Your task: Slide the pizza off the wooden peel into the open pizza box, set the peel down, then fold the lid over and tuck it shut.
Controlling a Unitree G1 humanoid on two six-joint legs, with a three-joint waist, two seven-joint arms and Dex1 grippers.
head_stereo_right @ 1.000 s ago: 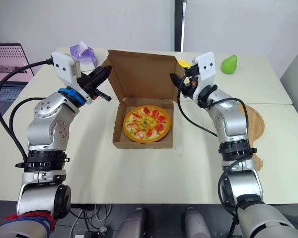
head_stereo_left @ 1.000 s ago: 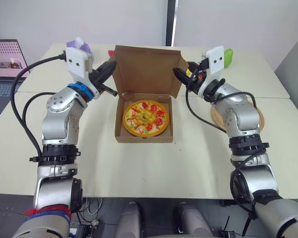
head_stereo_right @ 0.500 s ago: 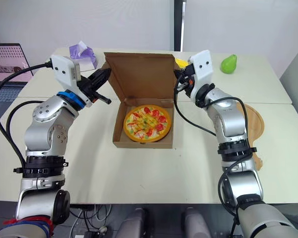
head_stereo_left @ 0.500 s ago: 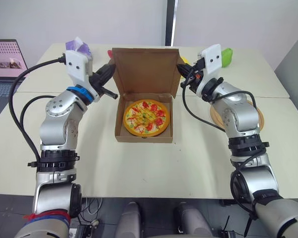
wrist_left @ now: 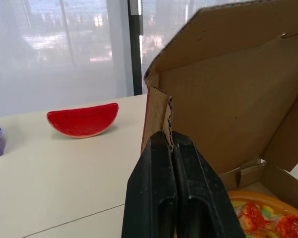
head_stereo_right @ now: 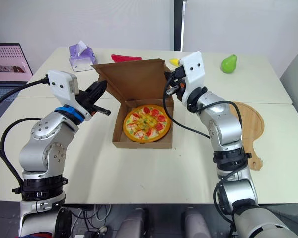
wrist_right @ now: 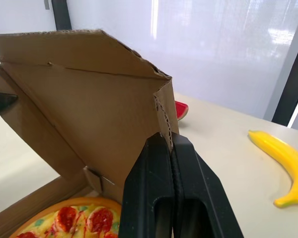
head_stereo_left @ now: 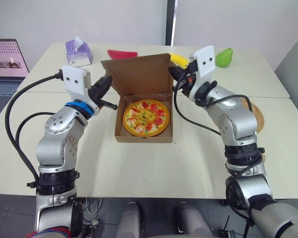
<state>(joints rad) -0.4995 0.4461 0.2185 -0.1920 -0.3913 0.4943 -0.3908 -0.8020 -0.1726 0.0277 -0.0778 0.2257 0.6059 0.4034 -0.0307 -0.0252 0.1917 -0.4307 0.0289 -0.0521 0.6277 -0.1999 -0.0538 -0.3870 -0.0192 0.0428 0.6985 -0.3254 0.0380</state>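
Tipped the lid (head_stereo_left: 139,74) forward from its upright stand a second ago to a slant over the box (head_stereo_left: 144,137). Pinching its left side flap in clenched left jaws and its right side flap in clenched right jaws. Seeing the pizza (head_stereo_left: 146,118) flat inside the box, the peel (head_stereo_right: 252,124) on the surface (head_stereo_left: 154,168) off to the right, apart.

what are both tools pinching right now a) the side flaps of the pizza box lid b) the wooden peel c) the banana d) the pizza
a: the left tool and the right tool are each shut on a side flap of the pizza box lid, while the pizza and the wooden peel are untouched.
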